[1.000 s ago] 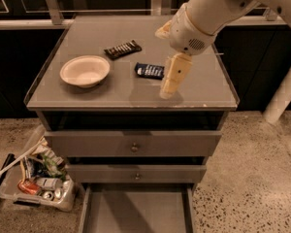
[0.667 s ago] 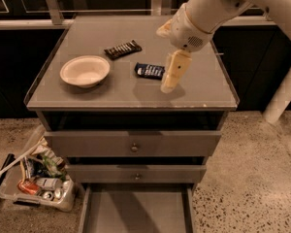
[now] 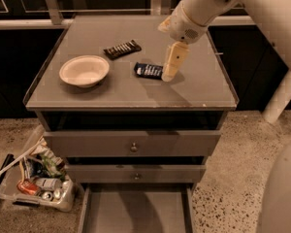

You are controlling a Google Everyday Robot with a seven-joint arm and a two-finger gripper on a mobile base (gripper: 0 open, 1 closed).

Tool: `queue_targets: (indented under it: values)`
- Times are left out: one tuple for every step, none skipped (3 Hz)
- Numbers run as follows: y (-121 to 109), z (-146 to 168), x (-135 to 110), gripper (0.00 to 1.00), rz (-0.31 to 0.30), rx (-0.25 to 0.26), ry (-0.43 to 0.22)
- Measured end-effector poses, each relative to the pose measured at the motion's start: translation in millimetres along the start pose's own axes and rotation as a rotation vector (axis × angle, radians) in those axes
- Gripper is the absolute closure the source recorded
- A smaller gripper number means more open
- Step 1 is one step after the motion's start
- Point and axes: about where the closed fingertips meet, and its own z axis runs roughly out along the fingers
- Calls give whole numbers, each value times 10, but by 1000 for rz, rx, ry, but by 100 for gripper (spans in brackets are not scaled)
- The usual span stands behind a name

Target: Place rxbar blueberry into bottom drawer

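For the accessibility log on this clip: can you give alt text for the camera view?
The gripper hangs over the grey cabinet top at the right end of the rxbar blueberry, which lies flat there. A white bowl and a longer dark bar lie further left, and the bottom drawer below stands pulled open.

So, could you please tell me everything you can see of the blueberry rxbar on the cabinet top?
The rxbar blueberry is a small, flat, rectangular bar in a dark navy wrapper with pale lettering too small to read. It lies flat on the cabinet top, right of the bowl and nearer the camera than the longer dark bar. The end effector hangs at its right end, hiding that end. Whether they touch cannot be told.
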Motion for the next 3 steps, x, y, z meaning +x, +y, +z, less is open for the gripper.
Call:
queue_targets:
  values:
    - [-93,162,68,0,13,-32,-28]
    - [-110,316,170,0,47,-63,-52]
    - [-155,447,217,0,74,-83,-72]
